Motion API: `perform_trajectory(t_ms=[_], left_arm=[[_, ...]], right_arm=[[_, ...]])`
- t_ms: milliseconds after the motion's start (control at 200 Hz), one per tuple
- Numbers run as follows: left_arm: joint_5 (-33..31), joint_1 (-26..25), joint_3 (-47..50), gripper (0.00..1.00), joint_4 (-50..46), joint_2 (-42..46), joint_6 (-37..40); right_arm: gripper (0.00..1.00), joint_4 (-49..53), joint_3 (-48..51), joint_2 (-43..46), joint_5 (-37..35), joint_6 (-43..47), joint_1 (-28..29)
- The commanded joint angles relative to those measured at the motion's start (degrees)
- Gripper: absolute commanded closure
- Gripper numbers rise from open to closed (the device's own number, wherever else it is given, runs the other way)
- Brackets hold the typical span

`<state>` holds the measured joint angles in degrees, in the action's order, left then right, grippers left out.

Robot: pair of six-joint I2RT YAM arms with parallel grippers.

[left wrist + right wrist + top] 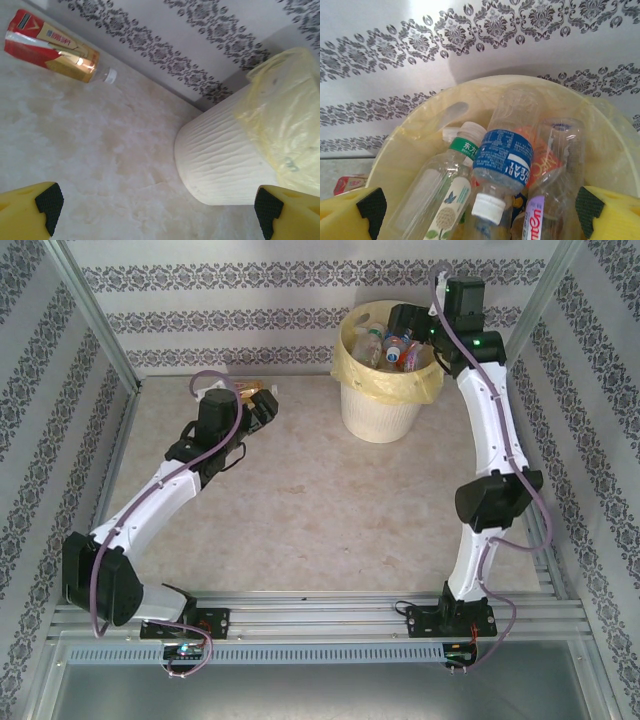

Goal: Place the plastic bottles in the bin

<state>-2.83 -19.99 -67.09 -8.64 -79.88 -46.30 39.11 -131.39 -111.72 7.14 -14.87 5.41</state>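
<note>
While both jaws gape empty, one bin (380,412), four-plus bottles (502,155) inside, one bottle (50,46) outside

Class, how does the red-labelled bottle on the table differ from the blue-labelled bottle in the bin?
The red-labelled bottle lies on the table, outside the bin; the blue-labelled bottle sits inside it. The red-labelled bottle's label is red and tan, the blue-labelled bottle's blue and white. Both are clear, white-capped.

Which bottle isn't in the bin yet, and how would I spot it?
Find the cream bin with its yellow liner at the back wall, then look left along that wall. One bottle lies on its side on the table there. Unlike the others, it is outside the bin and wears a red and gold label.
</note>
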Motion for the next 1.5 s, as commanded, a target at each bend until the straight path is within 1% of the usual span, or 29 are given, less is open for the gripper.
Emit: perform_trajectory(t_ms=[0, 355, 460, 585, 714, 789, 924, 1019, 1144, 1294, 1379, 1494], left_arm=[[-0.33, 0.74, -1.11, 0.01, -2.64, -1.04, -1.40], [0.01, 2.69, -2.15, 0.00, -4.30, -5.35, -6.19], [-0.79, 3.21, -2.97, 0.01, -4.90, -7.00, -8.00], [-1.94, 4.28, -4.82, 0.00, -5.75, -10.31, -10.73], [-1.64, 5.69, -7.72, 0.01, -5.86, -15.03, -14.03], [0.06, 6.59, -10.37, 0.01, -5.79, -18.74, -15.19], [3.16, 8.46, -17.54, 0.01, -6.74, -26.28, -15.95], [2.62, 9.25, -23.04, 0.00, -5.73, -31.55, -13.71], [0.94, 10.35, -31.77, 0.00, -3.00, -38.70, -4.60], [1.38, 11.53, -42.15, 0.00, -1.08, -46.33, 5.59], [-1.84, 11.86, -46.25, 0.00, -0.81, -49.93, 8.88], [-3.68, 12.49, -51.06, 0.00, 1.98, -54.79, 14.22]], right_arm=[[0.02, -6.47, 7.79, 7.10, 1.29, -1.70, 0.65], [0.02, -20.80, 34.48, 25.49, 3.10, -8.10, 0.85], [0.02, -25.86, 42.59, 30.99, 3.56, -10.81, 1.31], [0.02, -30.47, 51.77, 37.13, 4.69, -12.95, 2.06], [0.02, -34.40, 60.06, 42.62, 5.62, -14.10, 2.72], [0.02, -33.72, 62.29, 44.90, 5.70, -11.79, 2.88], [0.02, -27.06, 60.56, 46.57, 3.69, -6.86, 2.99], [0.02, -26.83, 61.26, 47.92, 2.81, -6.33, 3.05], [0.02, -28.26, 62.66, 48.97, 2.14, -6.40, 2.98], [0.02, -27.09, 62.21, 48.83, 1.68, -5.44, 3.02], [0.02, -26.88, 62.14, 48.88, 1.35, -5.07, 2.96], [0.02, -25.93, 61.48, 48.97, 0.96, -4.27, 2.88]])
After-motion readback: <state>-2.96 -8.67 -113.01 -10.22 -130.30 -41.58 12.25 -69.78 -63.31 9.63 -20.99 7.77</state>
